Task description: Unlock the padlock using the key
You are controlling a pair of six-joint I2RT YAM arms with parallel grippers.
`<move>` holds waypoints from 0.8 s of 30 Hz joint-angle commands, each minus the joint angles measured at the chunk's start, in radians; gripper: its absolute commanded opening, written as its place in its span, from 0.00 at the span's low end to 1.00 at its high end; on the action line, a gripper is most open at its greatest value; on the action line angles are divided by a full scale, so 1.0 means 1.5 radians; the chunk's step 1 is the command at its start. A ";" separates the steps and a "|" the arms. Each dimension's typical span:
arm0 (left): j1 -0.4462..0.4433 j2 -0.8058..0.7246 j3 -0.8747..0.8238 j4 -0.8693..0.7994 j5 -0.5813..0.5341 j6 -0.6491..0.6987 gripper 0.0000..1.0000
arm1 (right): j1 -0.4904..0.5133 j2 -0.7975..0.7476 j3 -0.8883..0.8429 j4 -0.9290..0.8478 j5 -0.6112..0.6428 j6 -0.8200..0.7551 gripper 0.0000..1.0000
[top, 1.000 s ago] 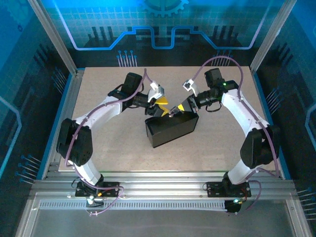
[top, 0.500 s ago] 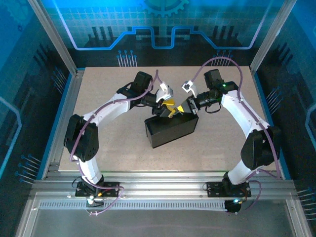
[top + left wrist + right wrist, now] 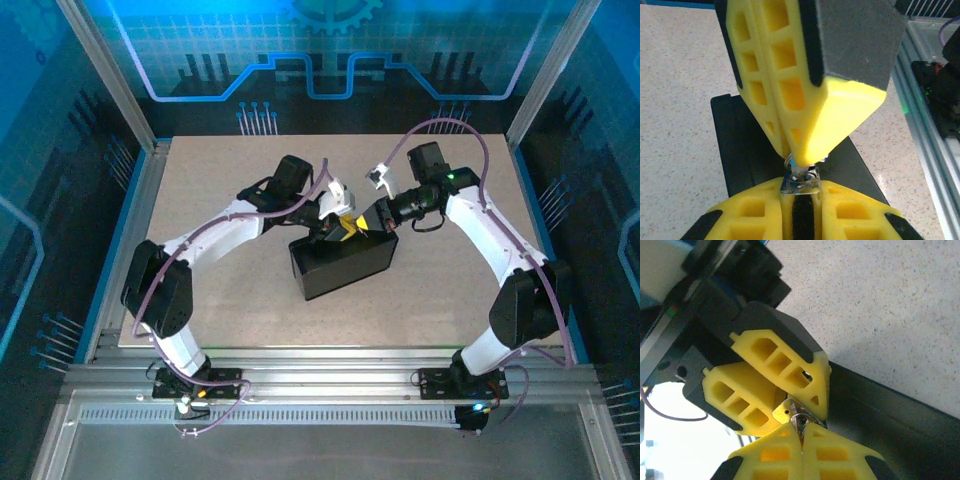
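In the left wrist view, my left gripper [image 3: 800, 194] is shut on the small silvery padlock [image 3: 801, 186], whose keyhole face points up from between the yellow fingers. My right gripper [image 3: 801, 432] is shut on the key [image 3: 800, 421], a thin silvery piece whose tip meets the padlock [image 3: 785, 411] at its keyhole. How deep the key sits is hidden by the fingers. A small wire ring shows beside the key [image 3: 799, 169]. In the top view, the left gripper [image 3: 335, 222] and right gripper [image 3: 364, 220] touch tip to tip above the back edge of the box.
A black box [image 3: 345, 265] lies on the speckled table [image 3: 220, 300] right under both grippers. Aluminium rails [image 3: 320, 375] run along the table's near edge, and frame posts [image 3: 105, 70] stand at the back corners.
My left gripper has edged right a little and closed on the padlock. The right gripper has barely moved. It stays shut.
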 commanded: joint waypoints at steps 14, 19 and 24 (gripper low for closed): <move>-0.054 -0.096 -0.117 0.196 -0.158 -0.017 0.00 | 0.050 -0.082 -0.109 0.151 0.024 0.560 0.00; -0.067 -0.120 -0.156 0.264 -0.210 -0.010 0.00 | 0.061 -0.095 -0.125 0.179 0.027 0.695 0.00; -0.084 -0.132 -0.174 0.294 -0.241 0.019 0.00 | 0.074 -0.102 -0.126 0.200 0.029 0.781 0.00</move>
